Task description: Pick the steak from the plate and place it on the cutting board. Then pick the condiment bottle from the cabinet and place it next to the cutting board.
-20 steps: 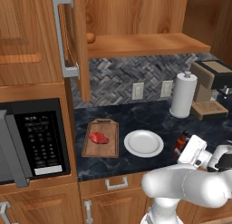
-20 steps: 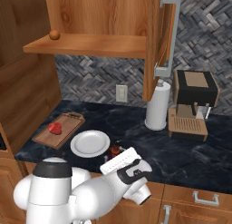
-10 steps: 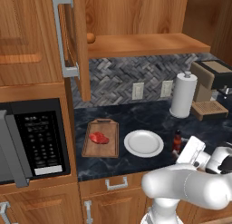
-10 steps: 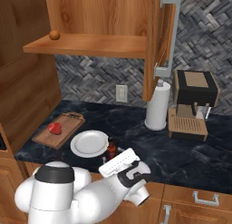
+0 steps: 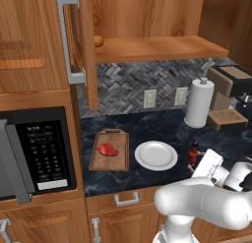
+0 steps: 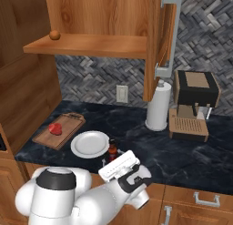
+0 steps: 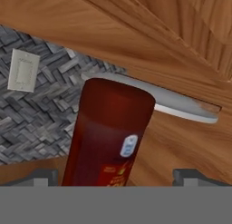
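Slim condiment bottle (image 5: pixel 193 153) with dark red-brown contents, red label and black cap, standing upright on the dark marbled counter (image 5: pixel 162 125), long axis vertical, just right of the round white plate (image 5: pixel 156 155) at lower centre of the left base view; also at (image 6: pixel 112 150) in the right base view, right of the plate (image 6: pixel 90 144), and close up at (image 7: pixel 108 137) in the hand view, label print on its side too small and blurred to read. Two-finger gripper (image 7: pixel 114 174) spread to full width, dark finger tips (image 7: pixel 40 176) flanking the bottle well clear of its sides, nothing held. Compared with one second earlier: bottle still standing between the open jaws, white hand barely moved at the lower right of the left base view. Small flat slab of raw red steak (image 5: pixel 107 149) lying on the rectangular brown wooden cutting board (image 5: pixel 110 149), long axis of the board running from near edge toward the backsplash, dark handle at the far short end; same pair at (image 6: pixel 55 129) and (image 6: pixel 59 130). Brown wooden wall cabinet (image 5: pixel 147 25) in the upper frame, door open, long grey metal handle (image 5: pixel 69 38) vertical at upper left. Tall white paper-towel roll (image 5: pixel 199 103) upright at right; black microwave (image 5: pixel 37 151) at lower left, panel markings illegible.
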